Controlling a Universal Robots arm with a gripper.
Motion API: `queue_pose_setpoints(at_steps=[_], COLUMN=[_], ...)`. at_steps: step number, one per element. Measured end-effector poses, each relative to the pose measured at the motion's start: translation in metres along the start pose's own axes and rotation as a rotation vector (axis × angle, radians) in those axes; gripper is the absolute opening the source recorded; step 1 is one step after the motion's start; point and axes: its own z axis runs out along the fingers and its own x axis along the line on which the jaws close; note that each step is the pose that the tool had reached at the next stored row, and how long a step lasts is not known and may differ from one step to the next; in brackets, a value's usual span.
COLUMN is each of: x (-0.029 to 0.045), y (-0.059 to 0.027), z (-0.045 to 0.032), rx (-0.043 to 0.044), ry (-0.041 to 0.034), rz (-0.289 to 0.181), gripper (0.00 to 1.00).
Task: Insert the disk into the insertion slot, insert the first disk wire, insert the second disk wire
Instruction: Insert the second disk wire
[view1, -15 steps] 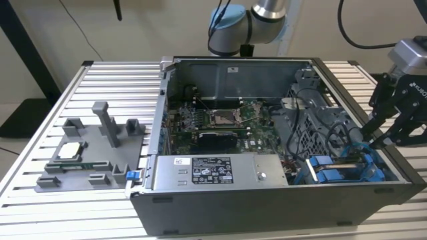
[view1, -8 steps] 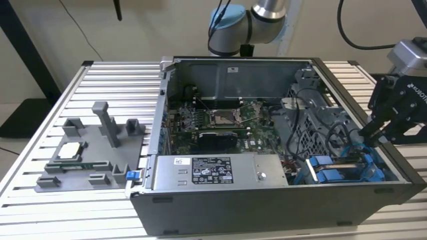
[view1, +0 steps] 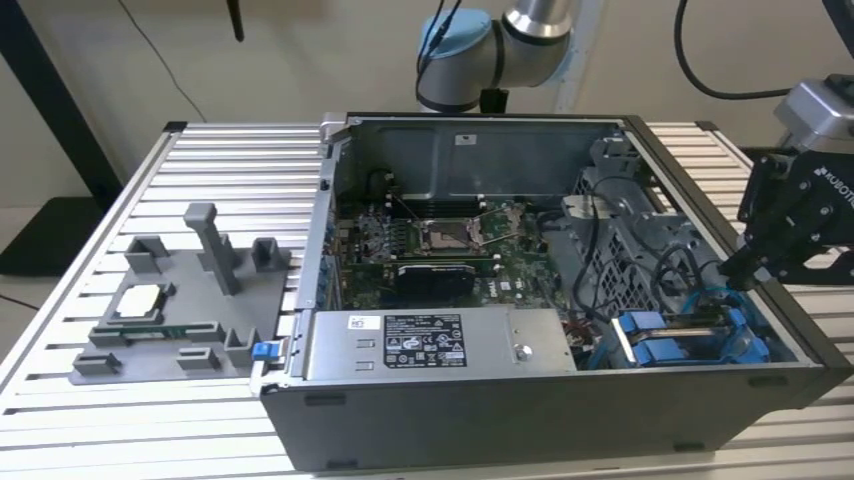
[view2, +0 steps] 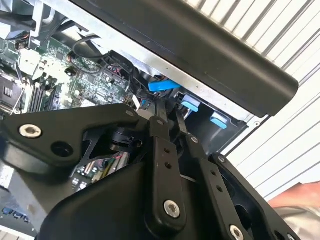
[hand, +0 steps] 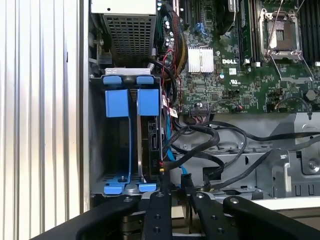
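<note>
Exterior view, left to right: slatted worktop (view1: 240, 160) with a grey fixture tray (view1: 174, 300) on its left part, well apart from the action. Mid-frame is the open computer case (view1: 534, 420), with the motherboard (view1: 441, 240) on its floor and the power-supply box (view1: 427, 345) along the near wall. Just to the exterior view's right of that box is the insertion slot (view1: 681, 345), a grey bay with blue clips in the case's near right corner. The pincer (view1: 738, 272) hangs over the case's right wall, just above the slot and to its right, aimed down-left into it. Key relation: the slot lies straight ahead of the pincer and close. In the first wrist view its long axis runs directly away from the pincer (hand: 173, 180) toward the power-supply box, the blue rails parallel to the approach line. The disk (hand: 151, 140) looks already seated in the slot, a dark slab on edge beside a blue rail with its near end facing the pincer; that is a judgement, not certain. On the motherboard side, black cables (hand: 210, 131) crowd the bay right up to the disk's end. The other side is the case wall, so room is tight sideways and open from above. The pincer is ordered closed; cannot tell whether it is empty or clamped on a wire. The second wrist view puts the pincer (view2: 169, 117) close to the case rim (view2: 210, 55).
</note>
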Motion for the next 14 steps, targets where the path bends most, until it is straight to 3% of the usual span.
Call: queue_pose_setpoints(at_steps=[14], x=[0.0000], y=[0.0000], z=[0.0000], rx=[0.0000], ry=[-0.0003], rz=[0.000], gripper=[0.00])
